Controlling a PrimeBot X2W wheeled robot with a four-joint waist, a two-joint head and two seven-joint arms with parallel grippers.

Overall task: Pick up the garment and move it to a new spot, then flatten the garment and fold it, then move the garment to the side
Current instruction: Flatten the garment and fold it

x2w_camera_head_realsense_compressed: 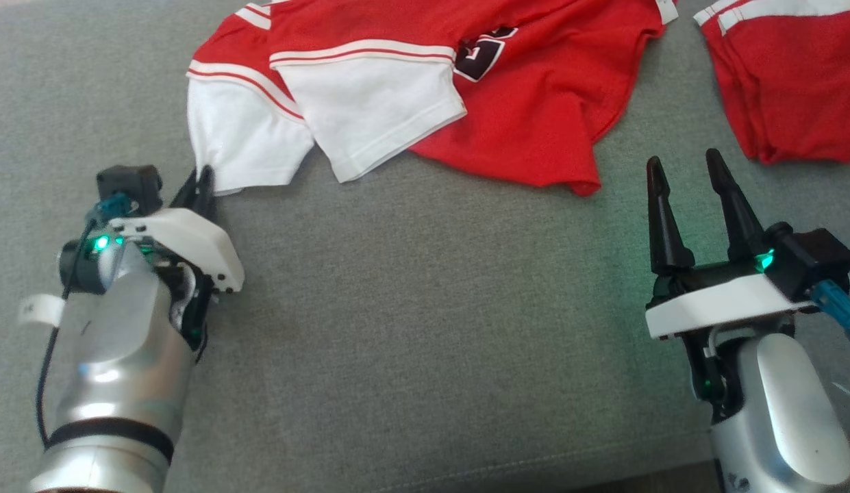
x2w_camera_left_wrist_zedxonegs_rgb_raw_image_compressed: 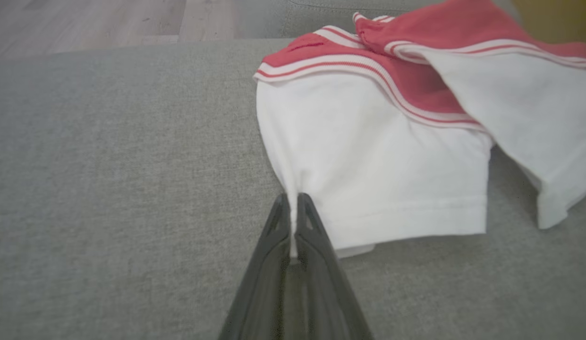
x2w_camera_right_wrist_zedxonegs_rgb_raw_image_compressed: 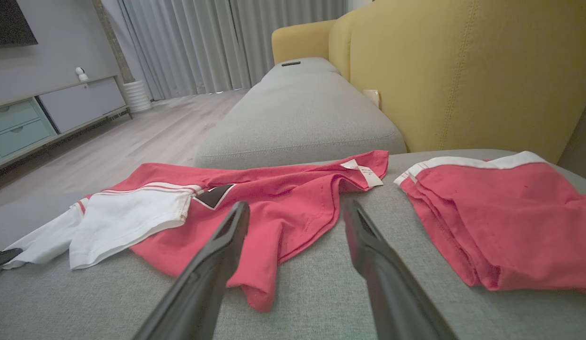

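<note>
While the left gripper pinches its white sleeve corner, the red-and-white cotton jersey sprawls across the frame's top; the right gripper stands spread, lower right. Soft, light: I'd pinch the hem too.

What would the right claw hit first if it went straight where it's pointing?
Probably the red shirt, its hem lying ahead of the right claw; depth is unclear, so it may skim the grey cushion first.
</note>
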